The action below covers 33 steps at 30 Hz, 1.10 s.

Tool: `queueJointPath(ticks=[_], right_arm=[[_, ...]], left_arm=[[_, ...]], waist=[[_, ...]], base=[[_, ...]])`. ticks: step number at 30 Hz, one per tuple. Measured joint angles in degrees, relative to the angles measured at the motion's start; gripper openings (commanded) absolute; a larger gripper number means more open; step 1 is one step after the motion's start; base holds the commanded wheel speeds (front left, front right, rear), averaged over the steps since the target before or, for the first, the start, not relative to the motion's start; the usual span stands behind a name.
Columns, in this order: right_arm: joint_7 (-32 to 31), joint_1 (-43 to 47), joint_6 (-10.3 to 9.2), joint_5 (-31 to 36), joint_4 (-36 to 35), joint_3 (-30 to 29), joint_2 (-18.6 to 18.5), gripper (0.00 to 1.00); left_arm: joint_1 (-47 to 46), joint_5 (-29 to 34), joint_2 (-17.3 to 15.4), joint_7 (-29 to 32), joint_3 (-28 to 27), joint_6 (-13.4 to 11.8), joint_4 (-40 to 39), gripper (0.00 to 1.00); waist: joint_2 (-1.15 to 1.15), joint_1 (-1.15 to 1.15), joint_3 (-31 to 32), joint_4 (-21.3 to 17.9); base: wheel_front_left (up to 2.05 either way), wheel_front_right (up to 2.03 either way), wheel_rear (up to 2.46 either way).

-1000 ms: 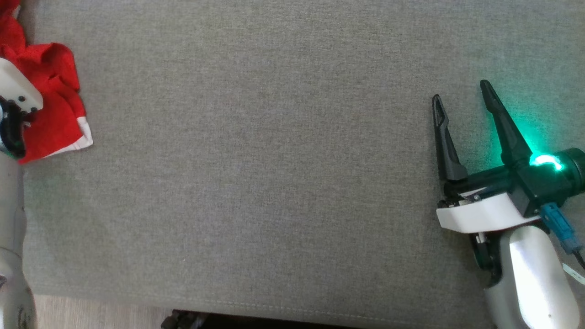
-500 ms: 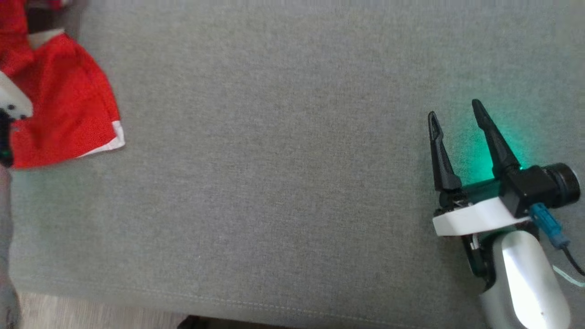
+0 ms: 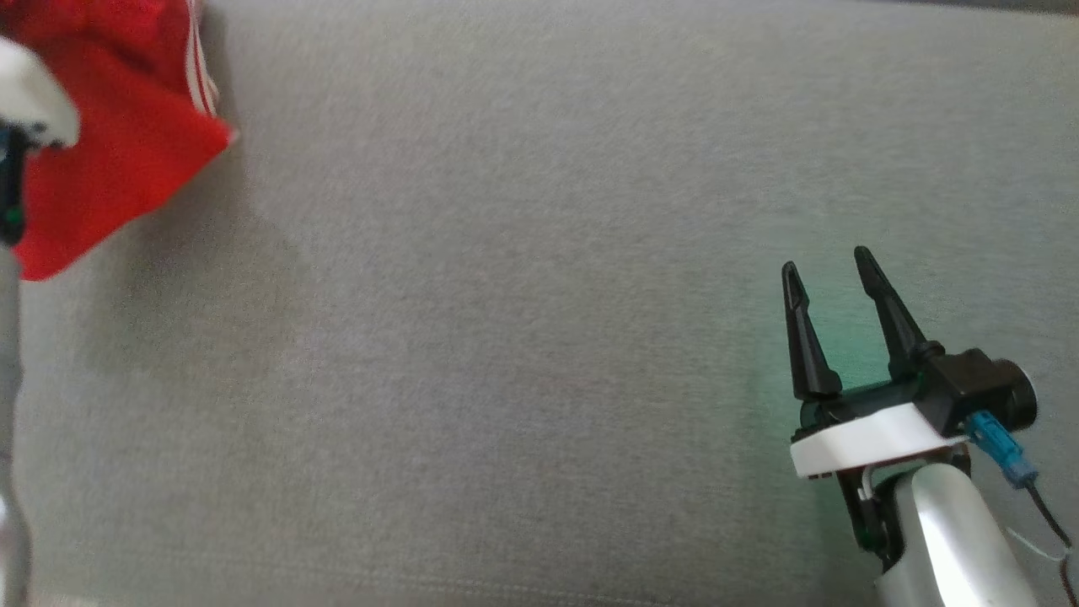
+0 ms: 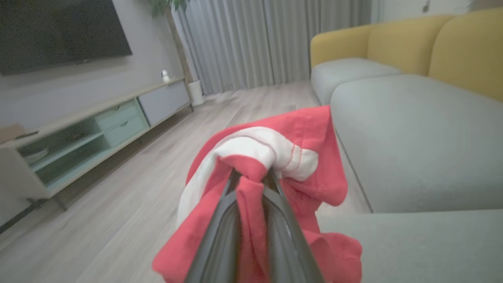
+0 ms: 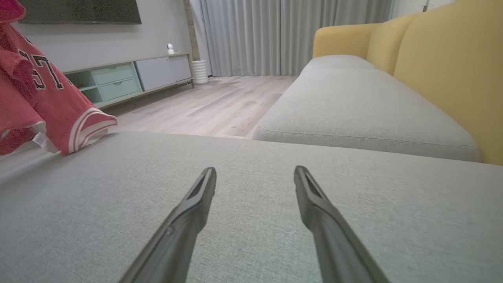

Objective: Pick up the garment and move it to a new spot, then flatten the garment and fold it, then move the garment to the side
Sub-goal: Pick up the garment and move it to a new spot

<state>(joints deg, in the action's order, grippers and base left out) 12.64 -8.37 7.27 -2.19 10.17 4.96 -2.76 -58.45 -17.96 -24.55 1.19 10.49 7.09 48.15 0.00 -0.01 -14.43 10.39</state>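
Observation:
The garment (image 3: 110,126) is a red jersey with white trim and dark numbers. It hangs lifted above the grey cushion at the head view's top left and casts a shadow below. In the left wrist view my left gripper (image 4: 251,179) is shut on a bunched fold of the garment (image 4: 310,133), red cloth draping over both fingers. The garment (image 5: 51,102) also dangles at the left of the right wrist view. My right gripper (image 3: 826,265) stands open at the lower right, just above the cushion, nothing between its fingers (image 5: 196,204).
A broad grey sofa cushion (image 3: 523,320) spreads under both arms. Yellow backrests (image 5: 452,67) rise on the right. Beyond the seat lie a wooden floor (image 5: 220,106), a low TV cabinet (image 5: 129,76) against the wall and grey curtains (image 5: 283,35).
The garment has risen off the cushion in my left gripper and now hangs higher at the top left. The head camera has shifted, so the right gripper sits lower in the picture.

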Motion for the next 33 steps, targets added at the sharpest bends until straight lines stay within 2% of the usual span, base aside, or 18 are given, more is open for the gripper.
queueJointPath(ticks=[4,11,18,23,26,29,33], right_arm=[[0.59,0.27,0.0,-1.53,1.58,-0.08,0.01,1.0],[1.52,1.04,0.0,-3.65,3.57,-0.02,0.03,1.0],[1.57,0.86,0.0,-4.99,4.21,-0.02,0.05,1.0],[1.58,0.75,0.0,-5.89,3.67,-0.26,0.05,1.0],[1.58,0.66,0.0,-6.01,3.52,-0.29,0.05,1.0],[1.58,0.52,0.0,-6.39,3.48,-0.07,0.08,1.0],[1.58,-0.15,0.0,-6.38,3.46,-0.36,0.08,1.0]], left_arm=[[0.0,0.05,1.97,2.33,2.26,0.0,-8.4,0.0],[0.03,-1.21,8.58,8.09,7.22,0.05,-23.16,0.0],[1.65,-3.74,14.92,10.82,11.14,-0.11,-31.64,0.0],[11.55,-5.68,18.64,7.48,13.62,-1.4,-29.17,0.0],[19.48,-5.65,19.52,2.74,14.84,-2.49,-24.15,0.0],[25.98,-5.76,19.84,-2.47,16.02,-2.5,-17.91,0.0],[30.27,-7.37,20.35,-9.32,15.9,-2.61,-10.26,0.0]], waist=[[0.0,0.0,2.46,-2.42],[0.0,0.01,5.33,-8.51],[0.0,0.0,5.79,-14.52],[0.0,0.02,4.02,-16.68],[0.0,0.02,2.91,-17.4],[0.0,0.02,2.12,-18.11],[0.0,0.02,1.57,-18.71]], base=[[0.0,0.0,0.0],[0.0,0.0,0.0],[0.0,0.0,0.0],[0.0,0.0,0.0],[0.0,0.0,0.0],[0.0,0.0,0.0],[0.0,0.0,0.0]])
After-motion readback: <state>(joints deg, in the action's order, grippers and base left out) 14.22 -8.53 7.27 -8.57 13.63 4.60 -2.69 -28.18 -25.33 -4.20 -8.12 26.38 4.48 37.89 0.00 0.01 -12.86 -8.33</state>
